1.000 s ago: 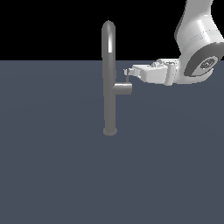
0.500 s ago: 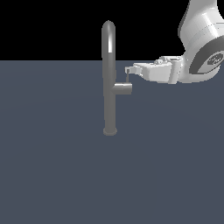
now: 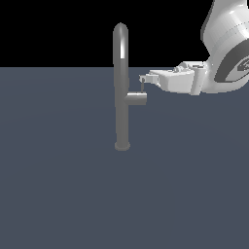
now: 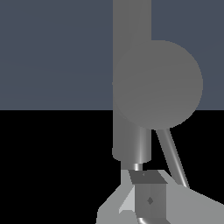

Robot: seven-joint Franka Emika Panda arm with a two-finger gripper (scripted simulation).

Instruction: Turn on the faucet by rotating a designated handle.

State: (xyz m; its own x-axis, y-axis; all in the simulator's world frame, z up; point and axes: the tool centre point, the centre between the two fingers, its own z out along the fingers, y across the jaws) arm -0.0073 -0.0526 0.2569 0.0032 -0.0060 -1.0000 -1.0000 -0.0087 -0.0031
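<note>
Exterior view, left to right. The faucet stands upright on the flat grey-blue floor, round base flange at about mid-frame, well away from every visible edge of that surface. The pipe rises straight and arches over at the top against the black background. A short horizontal stub projects from the pipe toward the exterior view's right, roughly midway up. The handle, a thin dark lever rod, stands up from the outer end of the stub.

The gripper sits at the top of the handle, its tip touching or just beside the rod's upper end; true contact cannot be resolved. The white arm enters from the upper right corner, with the hand body lying nearly horizontal.

Wrist view: the stub's round end face fills the middle, pipe behind it, the handle running as a slanted thin rod toward the gripper. Only one grey finger block is distinct; whether the jaws are parted or closed I cannot tell.

No brand, label or writing is legible anywhere.
</note>
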